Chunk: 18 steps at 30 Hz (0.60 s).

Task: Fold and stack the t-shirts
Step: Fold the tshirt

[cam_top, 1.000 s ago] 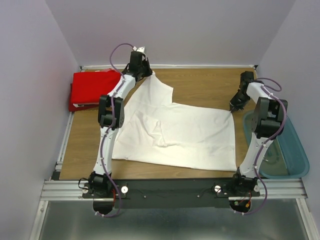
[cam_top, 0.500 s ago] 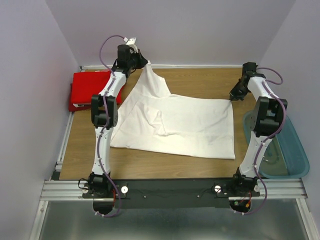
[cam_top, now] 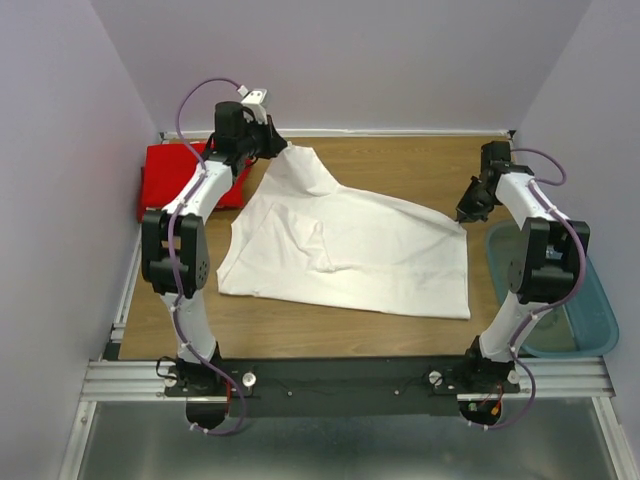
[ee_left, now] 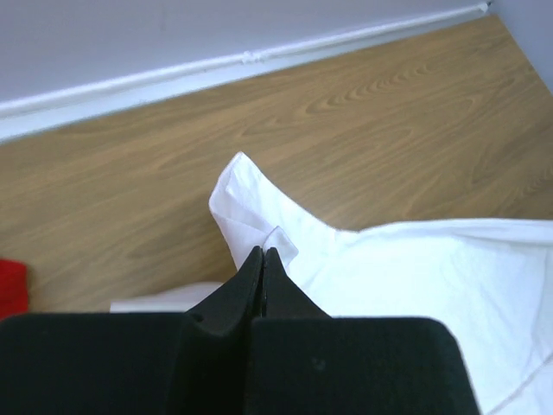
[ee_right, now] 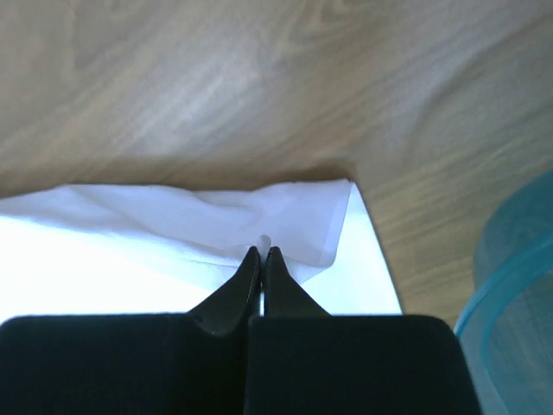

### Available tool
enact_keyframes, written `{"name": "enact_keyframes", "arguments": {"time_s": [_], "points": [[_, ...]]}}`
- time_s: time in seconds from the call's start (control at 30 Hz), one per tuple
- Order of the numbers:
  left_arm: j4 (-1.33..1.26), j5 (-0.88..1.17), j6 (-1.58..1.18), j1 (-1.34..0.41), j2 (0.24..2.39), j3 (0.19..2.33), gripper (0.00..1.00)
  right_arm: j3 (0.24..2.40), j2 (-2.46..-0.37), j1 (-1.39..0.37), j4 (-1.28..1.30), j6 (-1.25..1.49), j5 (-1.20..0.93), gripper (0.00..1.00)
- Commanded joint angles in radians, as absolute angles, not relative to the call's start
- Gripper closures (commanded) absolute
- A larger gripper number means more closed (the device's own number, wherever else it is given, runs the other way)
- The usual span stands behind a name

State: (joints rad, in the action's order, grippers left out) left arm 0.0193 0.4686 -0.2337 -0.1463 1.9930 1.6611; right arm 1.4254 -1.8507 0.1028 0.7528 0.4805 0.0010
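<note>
The white t-shirt (cam_top: 350, 250) lies spread mid-tabletop (cam_top: 400, 165). The left jaws pinch its far left corner and hold it up. The right jaws pinch its far right corner, likely to pull it flat for folding. The red t-shirt (cam_top: 165, 180) sits folded at the far left corner.

From above, my left arm (cam_top: 195, 195) covers part of the red t-shirt (cam_top: 165, 180), and my right arm (cam_top: 545, 262) hides part of the blue tub (cam_top: 592, 312).
</note>
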Motion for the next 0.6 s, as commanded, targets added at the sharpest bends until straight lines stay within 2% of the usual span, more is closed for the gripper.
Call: {"name": "enact_keyframes", "arguments": {"time_s": [0.0, 0.2, 0.57], "points": [[0.023, 0.456, -0.196, -0.147, 1.858, 1.527, 1.0, 1.362, -1.792, 0.094, 0.761, 0.453, -0.005, 0.99], [0.109, 0.387, -0.187, -0.147, 1.666, 1.303, 1.0, 1.276, -1.715, 0.086, 0.79, 0.469, 0.03, 0.99], [0.267, 0.266, -0.173, -0.147, 1.376, 1.1, 1.0, 1.18, -1.643, 0.086, 0.836, 0.48, 0.052, 0.97]]}}
